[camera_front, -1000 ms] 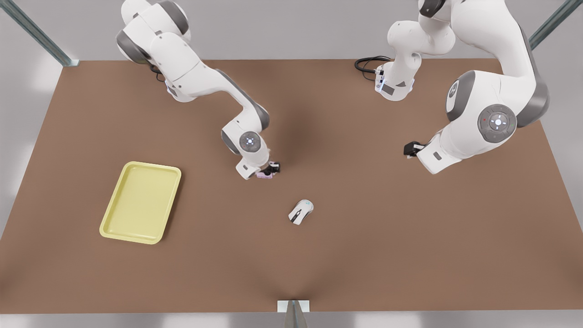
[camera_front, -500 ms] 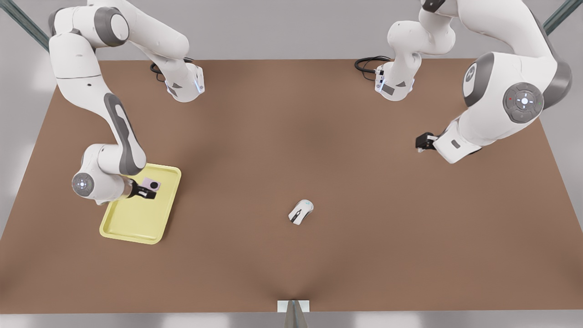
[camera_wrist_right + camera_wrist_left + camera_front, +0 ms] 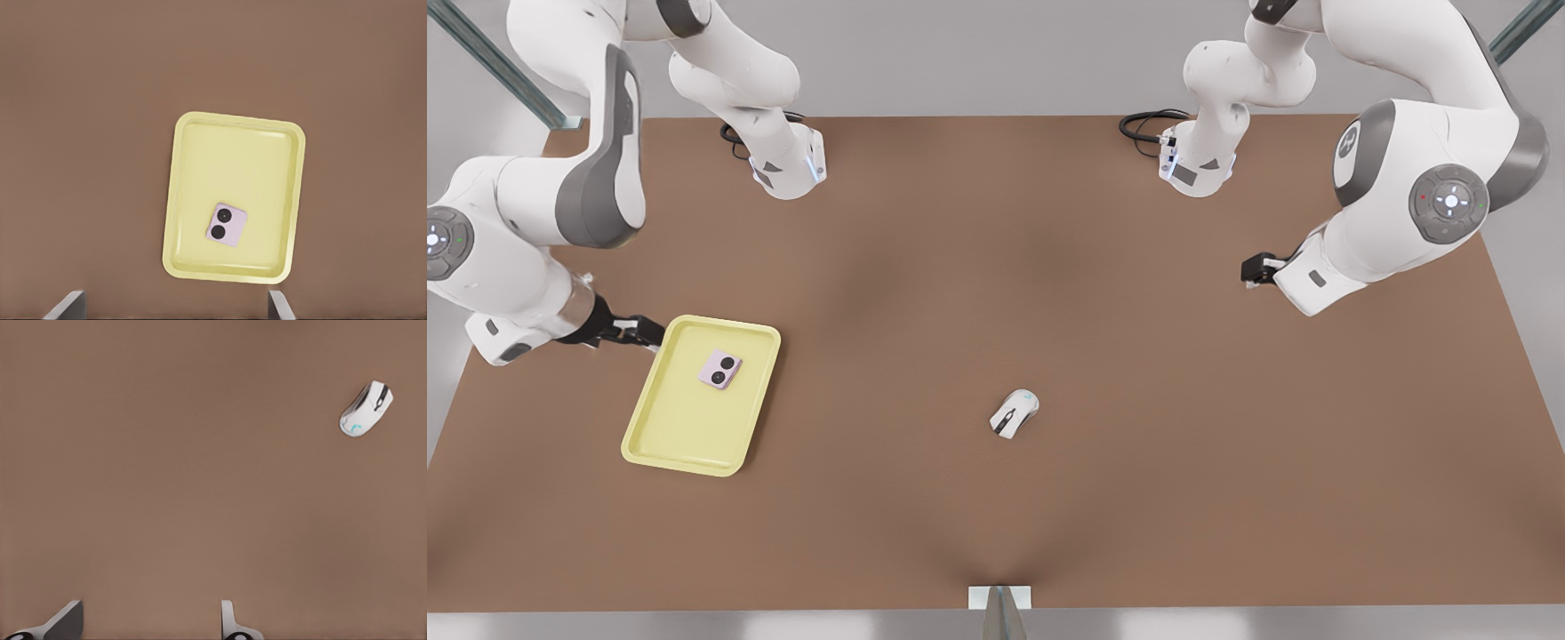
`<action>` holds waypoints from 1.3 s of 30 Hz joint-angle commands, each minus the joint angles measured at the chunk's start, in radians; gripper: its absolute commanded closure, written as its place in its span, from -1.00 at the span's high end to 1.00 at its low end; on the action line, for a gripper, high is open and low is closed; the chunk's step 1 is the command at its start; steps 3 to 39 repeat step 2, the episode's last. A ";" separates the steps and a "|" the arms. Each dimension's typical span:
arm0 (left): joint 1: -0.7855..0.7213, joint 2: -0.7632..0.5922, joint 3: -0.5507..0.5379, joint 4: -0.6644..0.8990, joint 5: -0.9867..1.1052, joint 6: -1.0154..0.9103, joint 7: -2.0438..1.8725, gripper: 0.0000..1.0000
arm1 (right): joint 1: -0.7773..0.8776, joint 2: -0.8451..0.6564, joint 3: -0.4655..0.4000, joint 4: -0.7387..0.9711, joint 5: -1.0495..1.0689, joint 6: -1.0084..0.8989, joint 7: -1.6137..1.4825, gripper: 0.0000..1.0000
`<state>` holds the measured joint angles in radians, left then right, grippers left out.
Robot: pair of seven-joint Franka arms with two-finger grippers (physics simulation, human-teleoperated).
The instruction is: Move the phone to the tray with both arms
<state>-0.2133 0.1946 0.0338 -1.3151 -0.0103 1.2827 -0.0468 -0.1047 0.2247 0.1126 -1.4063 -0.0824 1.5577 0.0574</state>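
The pale pink phone lies flat inside the pale yellow tray, its two black circles facing up and nothing touching it. In the right wrist view the phone rests in the tray, well clear of my open right gripper. In the front view my right gripper hangs just off the tray's far corner, at the front view's left. My left gripper waits at the front view's right, over bare table. In the left wrist view it is open with nothing between its fingers.
A white and black computer mouse sits on the brown table near the middle, also seen from the left wrist. Both arm bases stand at the far edge, with black cables behind them.
My right gripper carried the phone from mid-table to the tray, let it go and pulled back off the tray's corner. The left arm drew slightly toward the front view's right.
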 commanded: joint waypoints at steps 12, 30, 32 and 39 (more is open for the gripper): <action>0.000 0.000 0.000 0.000 0.001 -0.022 -0.002 1.00 | 0.017 0.042 -0.001 0.046 0.004 -0.153 -0.114 1.00; 0.000 0.000 0.000 0.000 0.001 -0.022 -0.002 1.00 | 0.017 0.042 -0.001 0.046 0.004 -0.153 -0.114 1.00; 0.000 0.000 0.000 0.000 0.001 -0.022 -0.002 1.00 | 0.017 0.042 -0.001 0.046 0.004 -0.153 -0.114 1.00; 0.000 0.000 0.000 0.000 0.001 -0.022 -0.002 1.00 | 0.017 0.042 -0.001 0.046 0.004 -0.153 -0.114 1.00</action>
